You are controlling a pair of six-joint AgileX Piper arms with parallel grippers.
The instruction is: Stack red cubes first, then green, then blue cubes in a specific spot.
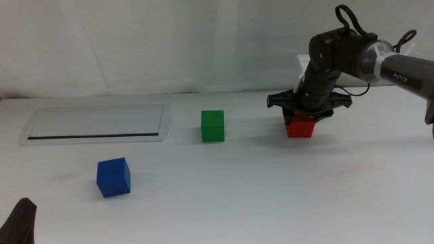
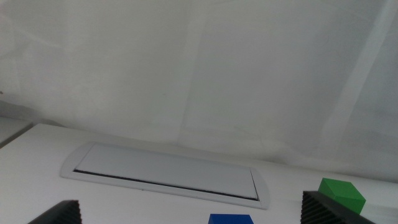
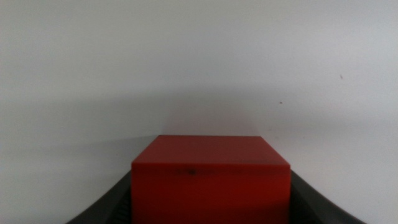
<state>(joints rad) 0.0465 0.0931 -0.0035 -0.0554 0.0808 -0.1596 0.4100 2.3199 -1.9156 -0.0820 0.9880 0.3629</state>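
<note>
**Q:** Jaws first: what are the two pairs doing?

**A:** On the right gripper, the two dark jaws are closed, one on each side of the small solid red cube with matte faces. In the right wrist view the red cube fills the space between the jaws, which flank it closely and press it. The cube looks to be resting on the white tabletop. The left gripper waits at the near edge of the middle view, and the left wrist view shows its jaws wide apart with nothing between them.

**Q:** Why is the right gripper placed that way?

**A:** Red goes first in the stack, so I judge this gripper is straddling it from above, to take it up.

**Q:** Where are the other cubes?

**A:** A small solid green matte cube sits well apart from the right jaws, off to their side. A small solid deep-blue matte cube lies farther still, nearer the left jaws. Ahead of the left jaws the blue cube sits closest, the green cube beside one jaw tip, and a flat grey-rimmed rectangular panel beyond. Nothing is stacked yet.
</note>
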